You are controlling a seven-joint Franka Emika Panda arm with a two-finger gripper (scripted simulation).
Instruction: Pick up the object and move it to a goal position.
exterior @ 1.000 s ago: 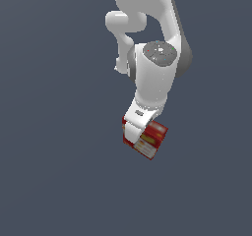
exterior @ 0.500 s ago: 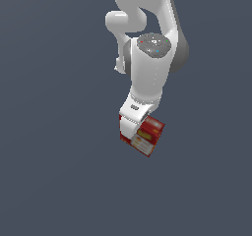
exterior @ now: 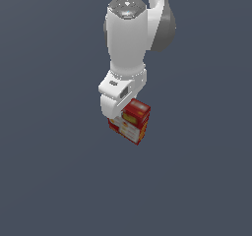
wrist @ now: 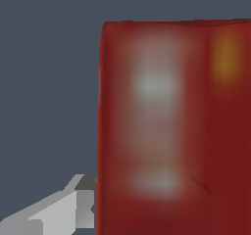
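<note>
The red cracker box (exterior: pixel 132 121), with white label panels and yellow-orange pictures, hangs tilted under the white hand of my arm in the exterior view. My gripper (exterior: pixel 122 117) is shut on the box and holds it off the ground. In the wrist view the box (wrist: pixel 171 126) is blurred and fills most of the picture. One grey finger (wrist: pixel 73 210) presses against its side. The other finger is hidden by the box.
The white arm (exterior: pixel 129 38) reaches down from the top of the exterior view. Around it there is only a plain dark grey-blue ground (exterior: pixel 49 181). No goal marker shows.
The arm has swung toward the exterior view's left and slightly up, carrying the box with it. The wrist has turned. The grip on the box is unchanged.
</note>
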